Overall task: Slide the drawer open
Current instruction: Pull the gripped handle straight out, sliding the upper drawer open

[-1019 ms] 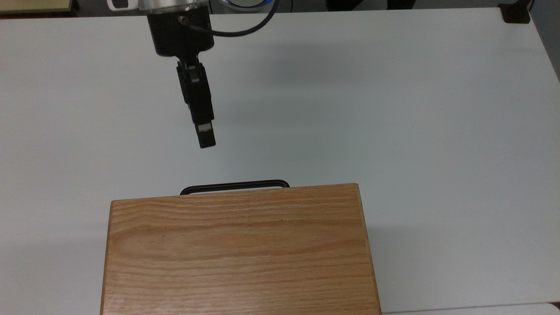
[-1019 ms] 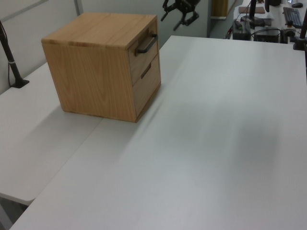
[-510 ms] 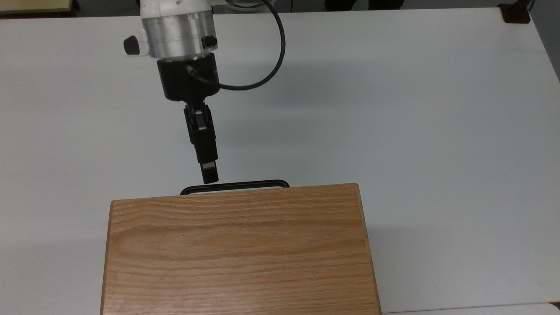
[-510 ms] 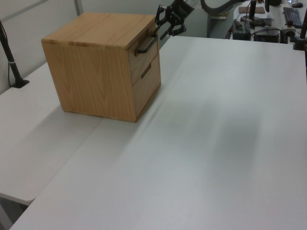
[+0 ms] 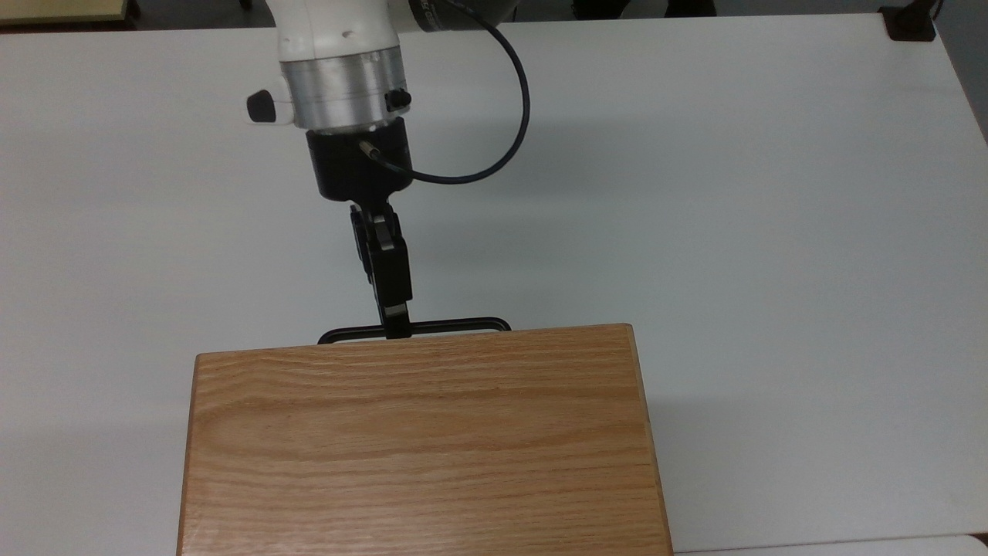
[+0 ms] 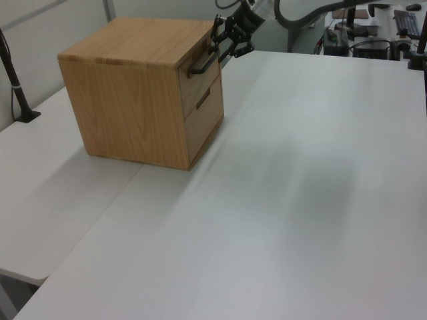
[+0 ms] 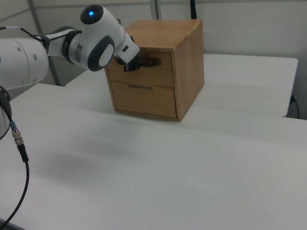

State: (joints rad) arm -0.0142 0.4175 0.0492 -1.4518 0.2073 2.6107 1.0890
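Across the last second the gripper (image 5: 397, 328) travels from a short way out over the white table (image 5: 772, 232), its tip near mid-picture in the top view, toward the oak cabinet (image 5: 421, 440), and its tip now lies over the drawer's black handle (image 5: 463, 324), left of the handle's middle in the top view. More of the arm's white and silver wrist (image 5: 340, 69) enters from the top view's upper edge. In the left view the gripper (image 6: 223, 48) drops from above the cabinet's far corner to the handle (image 6: 203, 63) at the top drawer front.
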